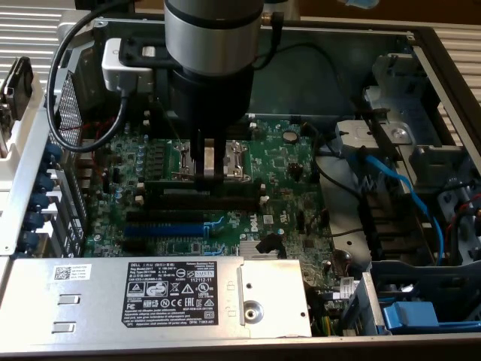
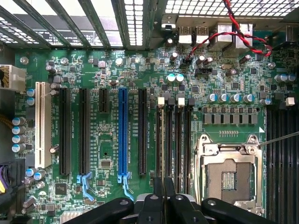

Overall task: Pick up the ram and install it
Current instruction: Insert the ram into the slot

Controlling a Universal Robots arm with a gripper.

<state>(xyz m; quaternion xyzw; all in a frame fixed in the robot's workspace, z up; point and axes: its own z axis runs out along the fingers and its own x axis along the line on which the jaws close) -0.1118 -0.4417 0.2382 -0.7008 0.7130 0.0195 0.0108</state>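
The ram (image 1: 174, 183) is a long, thin, dark stick standing on edge across the green motherboard (image 1: 293, 188), in line with the black memory slots (image 1: 225, 200). My gripper (image 1: 210, 171) comes straight down onto its middle, fingers shut on its top edge. I cannot tell which slot it stands in. In the wrist view my gripper (image 2: 163, 193) hangs over the row of black memory slots (image 2: 174, 140) beside the CPU socket (image 2: 229, 172), and the stick is seen edge-on.
A blue expansion slot (image 2: 123, 135) and black slots lie beside the memory slots. The labelled power supply box (image 1: 180, 293) borders the board at the front. A blue cable (image 1: 398, 188) and drive bays fill the exterior view's right. Red-black wires (image 2: 238, 28) run near the rear ports.
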